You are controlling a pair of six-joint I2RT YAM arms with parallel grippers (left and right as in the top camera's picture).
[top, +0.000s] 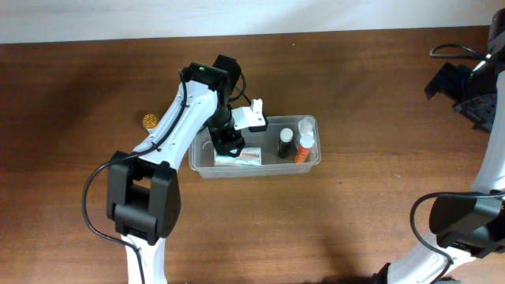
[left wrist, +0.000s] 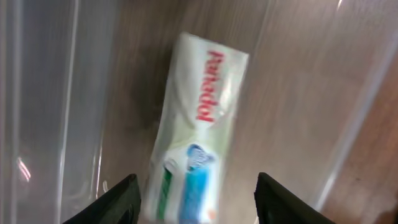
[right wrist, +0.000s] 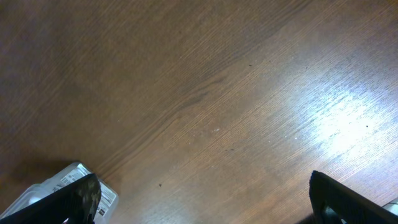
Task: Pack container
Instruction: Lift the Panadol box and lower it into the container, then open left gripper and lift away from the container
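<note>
The clear plastic container [top: 268,170] sits mid-table. In it lie a white Panadol box [top: 246,158] at the left, and a black bottle [top: 285,143], an orange bottle [top: 303,149] and a clear bottle [top: 306,128] at the right. My left gripper [top: 229,146] is inside the container's left end, just above the box. In the left wrist view its fingers [left wrist: 196,199] are open and empty, spread on either side of the box [left wrist: 199,124], with the container wall [left wrist: 43,93] at the left. My right gripper [top: 451,81] is far right, open [right wrist: 202,199] over bare wood.
A small gold round object [top: 150,121] lies on the table left of the container. A grey labelled item [right wrist: 68,177] shows at the lower left of the right wrist view. The table is brown wood, with a white wall edge at the back.
</note>
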